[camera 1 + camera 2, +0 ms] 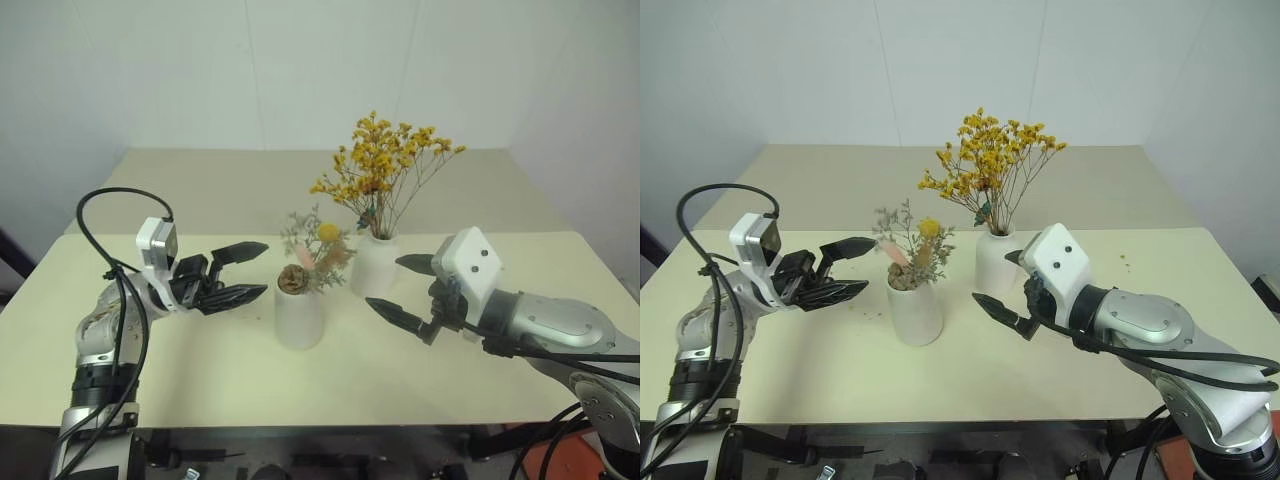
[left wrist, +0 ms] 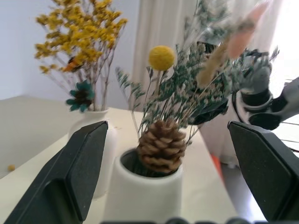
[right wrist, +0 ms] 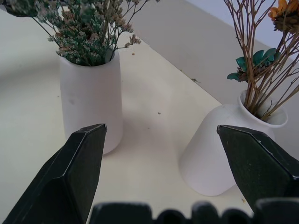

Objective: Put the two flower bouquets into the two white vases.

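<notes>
Yellow bunch (image 1: 385, 160): stands straight up in the bottle vase (image 1: 374, 264) on the table (image 1: 200, 190).
Small sprig (image 1: 318, 245): upright in the nearer vase (image 1: 298, 316) – cone at the rim.
Hidden: the stems, inside both vases.
Left gripper (image 1: 243, 272): open, holds nothing.
Right gripper (image 1: 400, 288): open – empty too.

vases (image 3: 91, 100): matt white ceramic | table (image 1: 200, 380): smooth, matt cream
</notes>
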Robot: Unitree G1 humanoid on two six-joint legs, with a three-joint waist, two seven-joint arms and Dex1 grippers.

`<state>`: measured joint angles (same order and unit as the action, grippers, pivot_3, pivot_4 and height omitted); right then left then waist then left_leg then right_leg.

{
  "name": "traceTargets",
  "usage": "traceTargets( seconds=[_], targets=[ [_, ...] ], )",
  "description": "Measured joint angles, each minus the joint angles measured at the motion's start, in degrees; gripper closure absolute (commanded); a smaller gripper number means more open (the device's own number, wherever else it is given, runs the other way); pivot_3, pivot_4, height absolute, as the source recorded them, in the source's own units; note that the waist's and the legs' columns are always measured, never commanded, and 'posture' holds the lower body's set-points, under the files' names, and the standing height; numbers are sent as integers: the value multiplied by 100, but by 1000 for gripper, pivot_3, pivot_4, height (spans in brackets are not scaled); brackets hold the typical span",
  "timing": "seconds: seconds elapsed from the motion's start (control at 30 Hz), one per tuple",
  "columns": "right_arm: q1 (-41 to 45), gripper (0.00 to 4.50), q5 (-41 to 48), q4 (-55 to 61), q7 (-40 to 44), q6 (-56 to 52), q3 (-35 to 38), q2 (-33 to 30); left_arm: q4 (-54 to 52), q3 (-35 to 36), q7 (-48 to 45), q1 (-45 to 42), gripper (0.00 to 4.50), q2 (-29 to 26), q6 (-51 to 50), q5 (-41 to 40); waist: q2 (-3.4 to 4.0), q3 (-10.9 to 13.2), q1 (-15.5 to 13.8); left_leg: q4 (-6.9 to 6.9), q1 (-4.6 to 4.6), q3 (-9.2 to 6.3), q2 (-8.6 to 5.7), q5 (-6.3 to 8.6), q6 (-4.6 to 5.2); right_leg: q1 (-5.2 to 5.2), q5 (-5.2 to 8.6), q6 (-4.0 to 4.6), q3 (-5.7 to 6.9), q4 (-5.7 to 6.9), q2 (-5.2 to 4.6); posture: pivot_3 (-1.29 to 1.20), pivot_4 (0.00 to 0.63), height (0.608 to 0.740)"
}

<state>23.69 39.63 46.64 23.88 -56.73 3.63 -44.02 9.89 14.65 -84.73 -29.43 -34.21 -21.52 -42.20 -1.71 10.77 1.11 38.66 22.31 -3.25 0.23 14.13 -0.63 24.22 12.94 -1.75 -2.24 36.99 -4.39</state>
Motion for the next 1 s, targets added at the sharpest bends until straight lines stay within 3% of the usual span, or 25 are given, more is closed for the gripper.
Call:
traceTargets(
  seconds=[0.17, 0.37, 0.6, 1.0],
  targets=[
    [-148, 0, 203, 19, 372, 4, 351, -285, -629, 217, 96, 440, 15, -690, -27, -42, 1, 1, 2, -3, 0, 1, 2, 0, 0, 2, 0, 0, -1, -2, 0, 0, 150, 740],
    [-787, 0, 804, 41, 1395, 179, 1760, -1016, -1242, 680, 295, 900, 15, -1516, -367, -105, 2, 1, -39, -3, -5, 5, 5, 1, 0, -8, 13, -21, 2, -9, 0, 0, 150, 740],
    [-1086, 0, 1066, -36, 1982, 312, 2453, -1467, -1547, 700, 414, 1277, 15, -1825, -587, -186, 1, 1, -11, -7, -8, 15, 18, 2, 2, -6, 16, -22, -1, -13, 9, 0, 150, 740],
    [-1636, 0, 995, -126, 2212, 440, 2722, -1659, -1589, 772, 538, 1313, 15, -2012, -722, -241, 1, 1, -23, -7, -7, 20, 18, 2, 2, -6, 17, -24, -2, -15, 9, 0, 150, 740]
  ],
)
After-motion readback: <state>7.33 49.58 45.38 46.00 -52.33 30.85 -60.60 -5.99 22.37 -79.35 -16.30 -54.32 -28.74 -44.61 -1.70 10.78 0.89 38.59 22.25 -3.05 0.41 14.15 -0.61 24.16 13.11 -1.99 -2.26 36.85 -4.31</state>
